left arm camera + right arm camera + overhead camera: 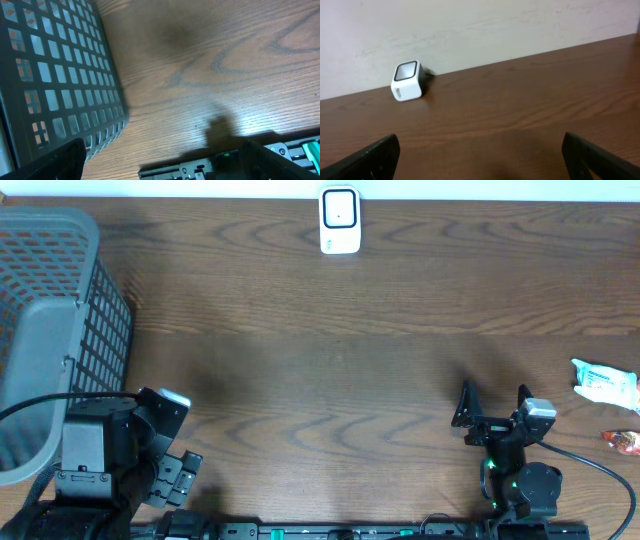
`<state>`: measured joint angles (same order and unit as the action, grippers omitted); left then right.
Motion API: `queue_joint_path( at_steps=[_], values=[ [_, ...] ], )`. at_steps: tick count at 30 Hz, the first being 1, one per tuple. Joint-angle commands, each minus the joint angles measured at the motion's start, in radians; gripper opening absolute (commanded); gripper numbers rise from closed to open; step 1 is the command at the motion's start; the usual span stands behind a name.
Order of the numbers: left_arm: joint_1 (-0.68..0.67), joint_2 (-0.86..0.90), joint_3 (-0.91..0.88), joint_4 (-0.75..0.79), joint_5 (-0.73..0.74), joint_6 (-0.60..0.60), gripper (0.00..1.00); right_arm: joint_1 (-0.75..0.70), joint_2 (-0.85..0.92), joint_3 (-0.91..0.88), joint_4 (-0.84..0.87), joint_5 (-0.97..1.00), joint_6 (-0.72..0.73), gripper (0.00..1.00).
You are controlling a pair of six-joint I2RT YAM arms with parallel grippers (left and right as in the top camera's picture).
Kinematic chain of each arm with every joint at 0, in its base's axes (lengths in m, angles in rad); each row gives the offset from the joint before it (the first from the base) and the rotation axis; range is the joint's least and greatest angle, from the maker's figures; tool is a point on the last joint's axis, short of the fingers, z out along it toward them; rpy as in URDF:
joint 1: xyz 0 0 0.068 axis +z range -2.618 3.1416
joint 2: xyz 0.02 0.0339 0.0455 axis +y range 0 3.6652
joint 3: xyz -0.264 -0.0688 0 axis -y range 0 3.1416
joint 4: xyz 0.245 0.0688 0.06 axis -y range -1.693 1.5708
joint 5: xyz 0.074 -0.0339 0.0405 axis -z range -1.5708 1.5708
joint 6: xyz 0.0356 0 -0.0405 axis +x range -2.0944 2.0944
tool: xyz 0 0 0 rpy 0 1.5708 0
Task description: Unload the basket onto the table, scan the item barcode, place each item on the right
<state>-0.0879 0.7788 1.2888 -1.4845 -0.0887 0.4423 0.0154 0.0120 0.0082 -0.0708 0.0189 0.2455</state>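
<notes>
The scanner [339, 220], a small white box with a dark window, is standing at the far edge of the table [330, 360], near the middle and against the pale wall [470, 25]. In the right wrist view its window is facing up and toward the arm.

A white packet [605, 383] with teal print is lying at the right edge of the table, well apart from the scanner. Just nearer the robot, a small red wrapper [622, 441] is showing partly at the same edge. Neither gripper is touching either of them.

The right gripper [495, 405] is held well above the near right part of the table, left of the packet and pointing toward the far edge. Its jaws are standing spread wide with only bare wood between them.

The left gripper [162, 162] is sitting at the near left, beside a grey mesh basket [50, 330] that is filling the left corner. Its jaws are also standing spread wide and holding nothing; its camera is showing the basket's wall, wood, and a black rail [200, 169] with a green light along the near edge.
</notes>
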Motion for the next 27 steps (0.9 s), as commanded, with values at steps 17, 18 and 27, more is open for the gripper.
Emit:
queue_joint_path(
  at_steps=[17,18,27],
  values=[
    [-0.002,-0.304,-0.315,0.692,0.162,-0.003,0.98,0.005,-0.006,-0.003,-0.002,0.009,0.012,0.99],
    [-0.002,-0.341,-0.381,0.774,0.172,-0.003,0.98,0.005,-0.006,-0.003,-0.002,0.009,0.012,0.99],
    [-0.002,-0.589,-0.901,1.350,0.226,-0.136,0.98,0.005,-0.006,-0.003,-0.002,0.009,0.012,0.99]
  ],
)
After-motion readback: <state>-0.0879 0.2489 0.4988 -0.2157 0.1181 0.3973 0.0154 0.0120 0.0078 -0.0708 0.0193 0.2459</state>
